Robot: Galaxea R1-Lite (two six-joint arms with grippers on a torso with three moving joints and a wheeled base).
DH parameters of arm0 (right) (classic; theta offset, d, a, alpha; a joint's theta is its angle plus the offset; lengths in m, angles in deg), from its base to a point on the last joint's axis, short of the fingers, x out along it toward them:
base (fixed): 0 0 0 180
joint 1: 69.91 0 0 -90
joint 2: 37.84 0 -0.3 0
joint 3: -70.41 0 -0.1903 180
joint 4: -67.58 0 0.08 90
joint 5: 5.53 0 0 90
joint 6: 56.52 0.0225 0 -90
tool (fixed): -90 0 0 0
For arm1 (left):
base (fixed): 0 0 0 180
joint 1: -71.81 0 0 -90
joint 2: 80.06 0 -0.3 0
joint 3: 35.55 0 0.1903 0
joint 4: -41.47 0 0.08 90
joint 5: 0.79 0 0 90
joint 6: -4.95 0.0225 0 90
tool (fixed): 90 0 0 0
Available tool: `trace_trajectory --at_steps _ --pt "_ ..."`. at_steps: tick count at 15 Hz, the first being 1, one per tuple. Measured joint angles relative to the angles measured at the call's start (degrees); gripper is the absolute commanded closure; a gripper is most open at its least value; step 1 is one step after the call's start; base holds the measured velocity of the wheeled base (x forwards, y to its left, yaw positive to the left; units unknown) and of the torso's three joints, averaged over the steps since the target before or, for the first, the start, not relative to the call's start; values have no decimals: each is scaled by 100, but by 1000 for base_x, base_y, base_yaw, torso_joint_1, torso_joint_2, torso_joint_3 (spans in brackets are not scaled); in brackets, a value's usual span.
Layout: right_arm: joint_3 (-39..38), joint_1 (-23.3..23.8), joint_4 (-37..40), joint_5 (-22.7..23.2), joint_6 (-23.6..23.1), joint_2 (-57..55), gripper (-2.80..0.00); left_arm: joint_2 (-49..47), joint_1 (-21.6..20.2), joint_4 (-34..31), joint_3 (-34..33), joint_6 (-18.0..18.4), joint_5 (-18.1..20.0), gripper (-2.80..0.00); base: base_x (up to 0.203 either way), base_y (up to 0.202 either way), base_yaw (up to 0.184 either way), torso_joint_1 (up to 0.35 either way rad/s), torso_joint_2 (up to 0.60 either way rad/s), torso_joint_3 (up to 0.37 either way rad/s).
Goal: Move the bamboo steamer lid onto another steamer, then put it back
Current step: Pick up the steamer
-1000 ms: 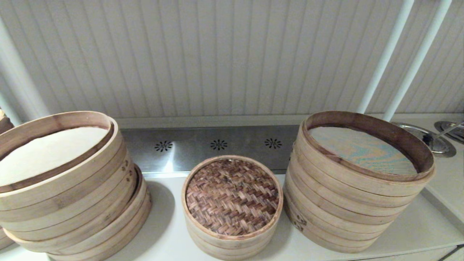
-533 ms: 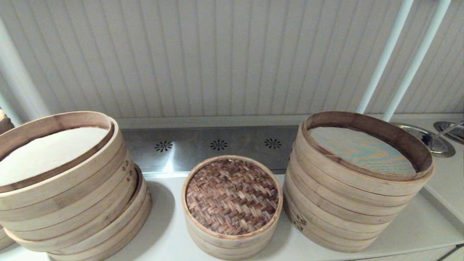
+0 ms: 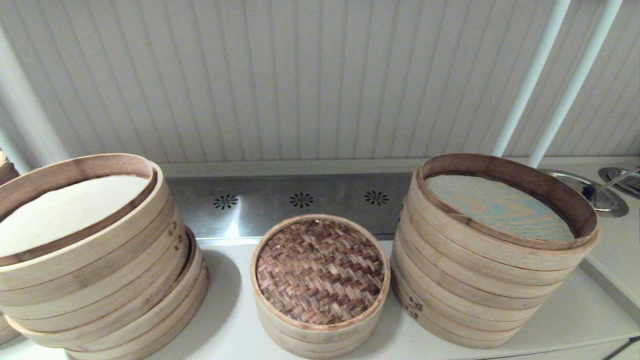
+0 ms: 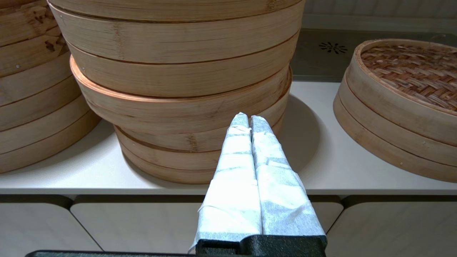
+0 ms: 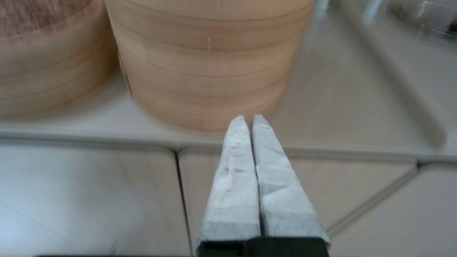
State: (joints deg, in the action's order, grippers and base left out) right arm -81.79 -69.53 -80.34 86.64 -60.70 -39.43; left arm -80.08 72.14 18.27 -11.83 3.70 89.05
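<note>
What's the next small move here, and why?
Probably open the right claw and raise it toward the bamboo steamer lid: the lid sits untouched on the middle steamer, and both claws, right claw included, are shut, empty, low before the counter.

The left gripper point(image 4: 249, 119) has two long tapering fingers point(image 4: 234, 167) wrapped in creased white paper-like tape, rising from a black textured base. The right gripper point(image 5: 249, 119) looks the same: white wrapped fingers point(image 5: 234, 178), greyer near the bottom, set on a black block.
</note>
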Motion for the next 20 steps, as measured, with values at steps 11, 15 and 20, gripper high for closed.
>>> trace_trajectory --at_steps 11,15,20 --pt "-179 -2 -193 -113 245 159 0 0 2 13 -2 -2 0 0 0 0 0 0 0 0" --pt "-150 4 -168 -116 197 161 0 0 2 39 -9 -12 0 0 0 0 0 0 0 0" --pt "886 4 163 -113 178 -103 0 0 2 41 -9 -12 -5 0 0 0 0 0 0 0"
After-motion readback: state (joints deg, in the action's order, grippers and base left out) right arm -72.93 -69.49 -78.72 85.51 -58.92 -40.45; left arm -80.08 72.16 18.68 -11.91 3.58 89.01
